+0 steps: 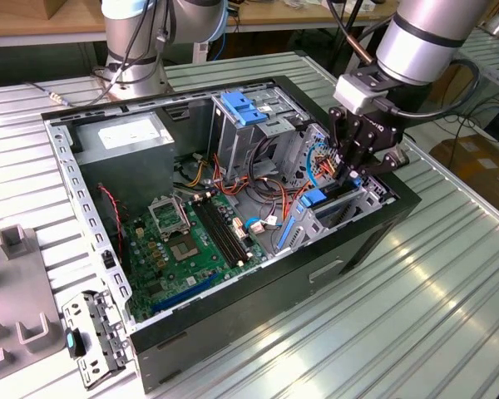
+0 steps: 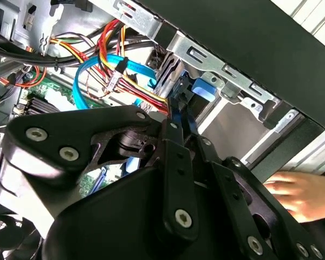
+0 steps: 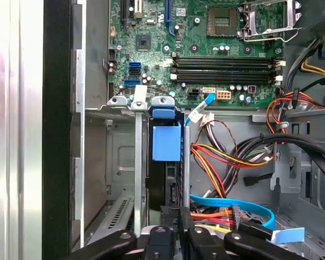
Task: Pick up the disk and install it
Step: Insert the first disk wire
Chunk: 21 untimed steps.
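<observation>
In the exterior view, the black multi-link gripper (image 1: 359,162) on the silver arm reaches down into the open black computer case (image 1: 233,274), which lies on its side on the ribbed metal desk (image 1: 416,332), at the drive cage near the exterior view's right.

The first wrist view looks along the cage: the flat dark hard drive with blue plastic rails, the disk (image 3: 167,162), stands on edge in a slot of the grey metal cage (image 3: 119,162), its blue tab toward the green motherboard (image 3: 206,49). The jaws appear closed on the disk's near edge, though the contact itself is hard to make out.

The second wrist view adds a person's hand (image 2: 300,195) beside the case, and a blue ribbon cable (image 2: 97,70) looping among red and yellow wires beside the cage.
</observation>
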Available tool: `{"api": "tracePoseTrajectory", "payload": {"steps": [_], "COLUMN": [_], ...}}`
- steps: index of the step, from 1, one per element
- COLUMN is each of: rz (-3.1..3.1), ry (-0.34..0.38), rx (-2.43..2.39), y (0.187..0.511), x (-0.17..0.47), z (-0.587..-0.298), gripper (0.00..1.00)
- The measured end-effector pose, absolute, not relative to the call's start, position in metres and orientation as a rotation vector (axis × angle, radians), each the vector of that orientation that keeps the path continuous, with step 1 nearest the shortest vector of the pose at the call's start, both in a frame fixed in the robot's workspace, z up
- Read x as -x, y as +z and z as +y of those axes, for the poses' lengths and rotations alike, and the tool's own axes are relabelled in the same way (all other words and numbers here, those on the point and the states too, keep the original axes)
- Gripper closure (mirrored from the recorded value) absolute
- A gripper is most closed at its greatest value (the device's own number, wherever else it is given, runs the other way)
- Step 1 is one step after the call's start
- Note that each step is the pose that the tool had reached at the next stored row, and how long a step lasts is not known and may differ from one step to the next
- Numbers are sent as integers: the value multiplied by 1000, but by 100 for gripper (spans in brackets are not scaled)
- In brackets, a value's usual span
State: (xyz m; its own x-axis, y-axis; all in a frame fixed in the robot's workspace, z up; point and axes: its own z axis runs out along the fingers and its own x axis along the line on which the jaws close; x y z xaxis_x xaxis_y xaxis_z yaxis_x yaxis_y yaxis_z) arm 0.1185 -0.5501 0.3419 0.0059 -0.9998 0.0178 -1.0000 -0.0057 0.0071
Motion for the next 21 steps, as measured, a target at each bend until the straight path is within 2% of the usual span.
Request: {"api": "tracePoseTrajectory", "payload": {"steps": [2, 7, 8, 11, 21], "rz": [-2203, -2203, -2203, -2203, -2203], "ry": [12, 12, 12, 12, 12], "rx": [-2215, -2215, -2215, -2215, -2215], "y": [347, 355, 355, 355, 356], "x": [-119, -119, -119, -119, -119], "z": [-550, -550, -550, -550, -550], "gripper": [70, 70, 71, 89, 89]}}
